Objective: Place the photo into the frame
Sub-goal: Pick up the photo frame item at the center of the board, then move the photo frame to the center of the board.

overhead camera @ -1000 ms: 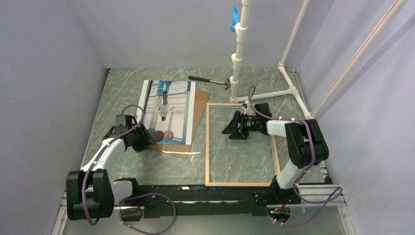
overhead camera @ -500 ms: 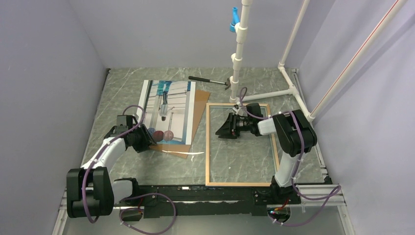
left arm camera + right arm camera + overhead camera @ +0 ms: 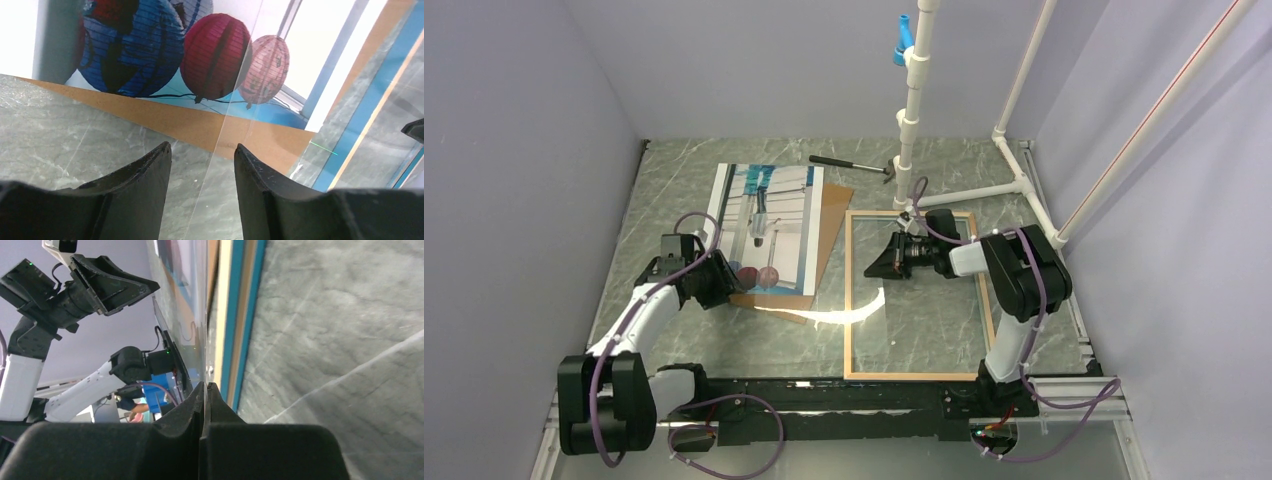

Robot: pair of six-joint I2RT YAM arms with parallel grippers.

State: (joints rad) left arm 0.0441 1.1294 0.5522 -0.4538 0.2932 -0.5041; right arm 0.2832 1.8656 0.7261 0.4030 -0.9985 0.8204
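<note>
1. The frame (image 3: 914, 376) lies flat right of centre, wood back up, with its long axis running away from the arms. No picture is in it yet.
2. The photo (image 3: 769, 215) lies face up on a brown board (image 3: 832, 215) just left of the frame. Its long axis runs the same way, red spheres nearest the arms.
3. The clear sheet (image 3: 185, 315) seems to be the step in hand. The right gripper (image 3: 205, 386) is pinched shut on its edge, while the left gripper (image 3: 202, 147) straddles it, half-spread. Next, the left probably needs to close before the sheet is moved.
</note>
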